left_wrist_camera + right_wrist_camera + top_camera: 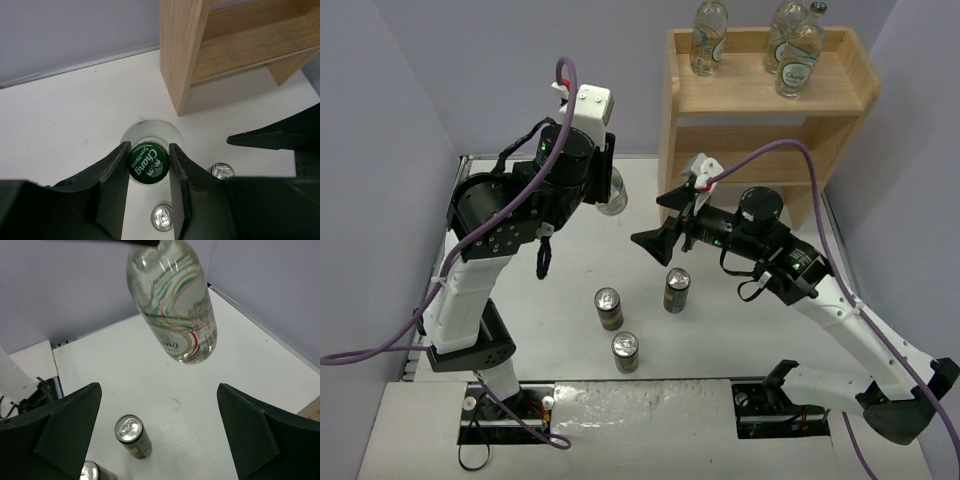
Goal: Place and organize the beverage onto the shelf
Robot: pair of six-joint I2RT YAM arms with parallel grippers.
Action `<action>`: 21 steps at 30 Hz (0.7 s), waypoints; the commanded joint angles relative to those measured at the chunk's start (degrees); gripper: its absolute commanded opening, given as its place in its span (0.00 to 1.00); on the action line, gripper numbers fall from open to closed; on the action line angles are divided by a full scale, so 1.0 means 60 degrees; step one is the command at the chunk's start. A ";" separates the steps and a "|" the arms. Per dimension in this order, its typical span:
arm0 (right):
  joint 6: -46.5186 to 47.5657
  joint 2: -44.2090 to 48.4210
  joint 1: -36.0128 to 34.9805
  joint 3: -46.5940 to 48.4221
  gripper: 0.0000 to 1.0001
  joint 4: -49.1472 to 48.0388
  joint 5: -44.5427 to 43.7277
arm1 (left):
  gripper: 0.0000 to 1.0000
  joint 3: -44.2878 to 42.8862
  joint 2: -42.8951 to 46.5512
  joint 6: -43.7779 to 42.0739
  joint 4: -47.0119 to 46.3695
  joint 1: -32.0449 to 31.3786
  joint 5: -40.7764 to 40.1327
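The left gripper (149, 152) is pinched on the cap (148, 163) of a bottle (172, 305), its body left free, presumably for handover; the right gripper (159, 412) is held spread, facing it.

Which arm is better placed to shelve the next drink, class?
The left: the left gripper grips a bottle by its cap near the shelf; the right gripper is open and empty.

the left gripper (148, 161), left of centre in the top view, pinches a bottle (172, 305) while the right gripper (661, 221) at centre gapes wide.
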State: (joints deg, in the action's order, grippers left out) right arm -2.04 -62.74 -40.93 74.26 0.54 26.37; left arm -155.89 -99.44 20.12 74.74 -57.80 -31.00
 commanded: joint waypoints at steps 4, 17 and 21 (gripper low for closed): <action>0.0868 -0.0367 -0.0591 -0.1463 0.94 -0.3442 -0.1130 | 0.02 0.0317 0.0781 -0.0189 -0.0312 -0.0005 0.0524; 0.0825 -0.1731 -0.1279 -0.1917 0.83 -0.5845 0.0466 | 0.02 0.0304 0.0709 -0.0189 -0.0006 0.0068 0.0890; 0.0707 -0.1731 -0.1294 -0.2079 0.72 -0.6447 0.0659 | 0.03 0.0318 0.0723 -0.0160 -0.0020 0.0068 0.1182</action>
State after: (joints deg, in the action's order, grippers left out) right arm 2.87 -73.56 -48.25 61.69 -29.95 27.55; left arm -151.98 -97.45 19.35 80.03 -57.36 -23.68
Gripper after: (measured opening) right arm 0.737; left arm 0.311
